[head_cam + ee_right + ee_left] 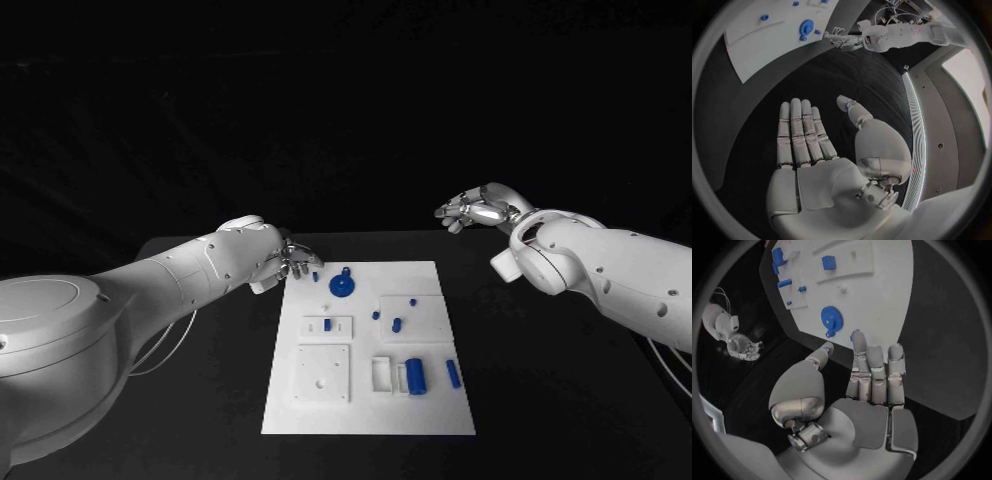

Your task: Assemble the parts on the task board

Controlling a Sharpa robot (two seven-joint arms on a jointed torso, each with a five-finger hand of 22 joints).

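Note:
The white task board (368, 400) lies in the middle of the black table. A blue gear (342, 285) sits near its far edge, also in the left wrist view as the gear (831, 317). My left hand (296, 262) is down at the board's far left corner with its fingers (876, 365) straight and thumb apart. A small blue part (856, 334) shows right at one fingertip; I cannot tell whether they touch. My right hand (473, 210) is raised beyond the far right corner, flat and holding nothing (811, 150). A blue cylinder (417, 375) and a blue bar (453, 373) lie nearer the front.
White blocks stand on the board: a square plate (323, 373) and a smaller block (408, 308). Small blue pegs (395, 324) lie mid-board. A thin cable (166, 340) hangs by my left arm. Bare black table surrounds the board on both sides.

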